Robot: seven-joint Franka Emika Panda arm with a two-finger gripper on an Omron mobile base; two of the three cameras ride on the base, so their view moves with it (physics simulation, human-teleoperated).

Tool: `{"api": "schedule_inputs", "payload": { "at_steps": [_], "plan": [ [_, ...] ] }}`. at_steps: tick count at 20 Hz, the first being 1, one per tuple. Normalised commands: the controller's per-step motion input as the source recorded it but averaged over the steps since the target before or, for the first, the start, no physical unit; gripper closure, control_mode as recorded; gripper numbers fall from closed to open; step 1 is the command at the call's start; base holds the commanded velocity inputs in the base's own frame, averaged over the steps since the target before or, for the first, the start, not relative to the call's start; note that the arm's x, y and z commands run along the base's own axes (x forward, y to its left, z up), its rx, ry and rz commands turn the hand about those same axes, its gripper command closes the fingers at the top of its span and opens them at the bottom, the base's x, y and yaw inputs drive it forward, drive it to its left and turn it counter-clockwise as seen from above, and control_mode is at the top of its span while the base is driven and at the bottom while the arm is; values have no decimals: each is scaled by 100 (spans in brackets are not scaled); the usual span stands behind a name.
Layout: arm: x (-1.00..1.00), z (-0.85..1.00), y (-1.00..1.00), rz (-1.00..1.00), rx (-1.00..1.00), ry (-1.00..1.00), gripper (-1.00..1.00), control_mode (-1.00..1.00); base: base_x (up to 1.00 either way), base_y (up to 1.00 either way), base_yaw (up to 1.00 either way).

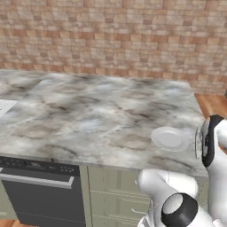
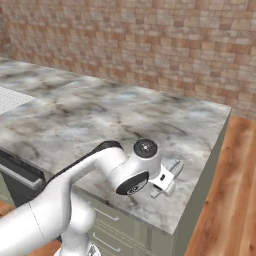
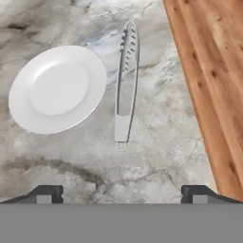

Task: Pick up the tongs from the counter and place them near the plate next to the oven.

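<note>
The tongs (image 3: 126,85) are lying flat on the counter (image 3: 156,156), just beside the plate (image 3: 58,88) on the side nearer the counter's edge, not touching it. The gripper (image 3: 122,194) is hovering above them, jaws standing wide and holding nothing. In the left base view the tongs are probably the pale sliver beside the arm. The placing looks done; retreating well is meaning lifting straight up, clear of both.
</note>
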Motion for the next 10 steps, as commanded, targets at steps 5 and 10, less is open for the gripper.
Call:
{"api": "schedule_inputs", "payload": {
  "at_steps": [5,10],
  "plan": [
    [-15,7,100,0,-23,2,-100,-100,0,0,0],
    [25,0,100,0,-17,0,-100,-100,0,0,0]
  ]
}}
